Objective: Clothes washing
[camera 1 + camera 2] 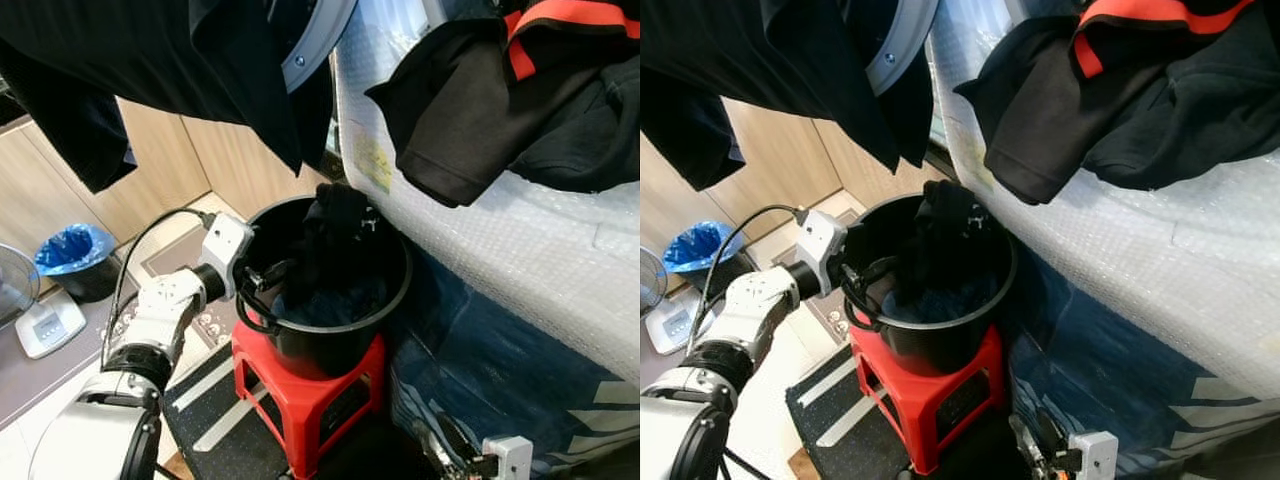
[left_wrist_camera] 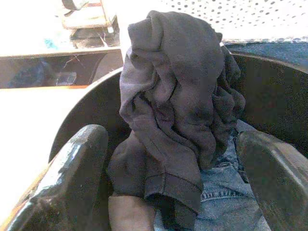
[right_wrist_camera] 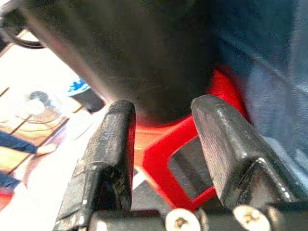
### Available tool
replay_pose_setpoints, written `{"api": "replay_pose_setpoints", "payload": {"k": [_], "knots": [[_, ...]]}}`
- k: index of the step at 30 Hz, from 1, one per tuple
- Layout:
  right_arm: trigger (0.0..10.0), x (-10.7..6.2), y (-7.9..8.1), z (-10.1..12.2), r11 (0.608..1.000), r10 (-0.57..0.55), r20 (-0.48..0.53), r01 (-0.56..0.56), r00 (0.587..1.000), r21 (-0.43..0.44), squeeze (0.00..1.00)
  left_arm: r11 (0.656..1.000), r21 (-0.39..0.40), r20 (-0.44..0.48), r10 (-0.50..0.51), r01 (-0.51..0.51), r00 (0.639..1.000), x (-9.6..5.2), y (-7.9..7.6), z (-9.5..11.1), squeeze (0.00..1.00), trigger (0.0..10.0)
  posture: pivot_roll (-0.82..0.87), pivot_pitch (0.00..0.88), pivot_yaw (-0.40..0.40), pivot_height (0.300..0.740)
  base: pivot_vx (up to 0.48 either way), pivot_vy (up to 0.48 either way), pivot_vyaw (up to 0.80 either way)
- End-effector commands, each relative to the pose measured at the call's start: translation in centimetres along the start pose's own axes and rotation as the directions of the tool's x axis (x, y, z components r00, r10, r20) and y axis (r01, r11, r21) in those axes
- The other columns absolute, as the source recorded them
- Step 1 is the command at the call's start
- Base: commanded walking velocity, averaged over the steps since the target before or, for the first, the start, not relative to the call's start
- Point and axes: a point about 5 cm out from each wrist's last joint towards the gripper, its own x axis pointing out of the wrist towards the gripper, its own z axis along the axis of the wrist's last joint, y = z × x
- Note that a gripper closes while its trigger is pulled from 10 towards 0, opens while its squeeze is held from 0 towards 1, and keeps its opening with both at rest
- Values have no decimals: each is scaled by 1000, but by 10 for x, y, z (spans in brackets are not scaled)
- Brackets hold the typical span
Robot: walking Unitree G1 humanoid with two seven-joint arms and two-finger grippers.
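Left tool (image 1: pixel 268 283) is at the near rim of the one black bucket (image 1: pixel 395 300), fingers spread wide and reaching inside, holding nothing; in the left wrist view the two fingers (image 2: pixel 72 178) sit either side of a dark grey garment (image 2: pixel 178 110), apart from it. That garment is heaped up against the far bucket wall, with one piece of blue denim (image 2: pixel 226 192) under it. There may be more laundry lower down, too dark to tell. The bucket stands on one red stool (image 1: pixel 305 395), which sits on a dark mat with white stripes (image 1: pixel 215 400). Right tool (image 3: pixel 161 144) hangs low beside the stool, fingers parted with nothing between them; its wrist view looks at the stool's leg and the bucket's underside. Just right of the bucket is a bubble-wrapped appliance (image 1: pixel 480 240), with one black garment with red trim (image 1: pixel 520 90) lying on top. One dark shirt (image 1: pixel 150 70) hangs across the top of the view. One bin with a blue liner (image 1: pixel 72 255) stands on the floor to the left, one white scale (image 1: pixel 45 325) near it.
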Motion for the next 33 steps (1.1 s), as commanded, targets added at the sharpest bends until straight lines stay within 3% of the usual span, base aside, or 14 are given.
{"api": "replay_pose_setpoints", "payload": {"k": [1, 14, 26, 33], "knots": [[10000, -6, 10, 1, 998, 51, -22, -50, 998, 41, 0, 999, -34, -20, 22, -23, 1000, -4, 5, -4, 0, 10000, -120, 268, 101, 740, 0, 0, 0], [10000, -15, 37, 13, 971, 207, -53, -198, 977, 135, 0, 999, -37, 27, -33, 34, 999, 2, -2, 2, 0, 10000, -119, 279, 102, 740, 0, 0, 0], [10000, -13, 37, 24, 966, 220, -53, -210, 974, 153, 0, 995, -16, 78, -101, 102, 992, 6, -2, 18, 0, 10000, -114, 282, 103, 740, 0, 0, 0], [10000, -15, 40, 25, 965, 219, -54, -208, 974, 161, 0, 991, -22, 112, -126, 129, 986, 5, -10, 18, 0, 10000, -102, 294, 109, 740, 0, 0, 0]]}}
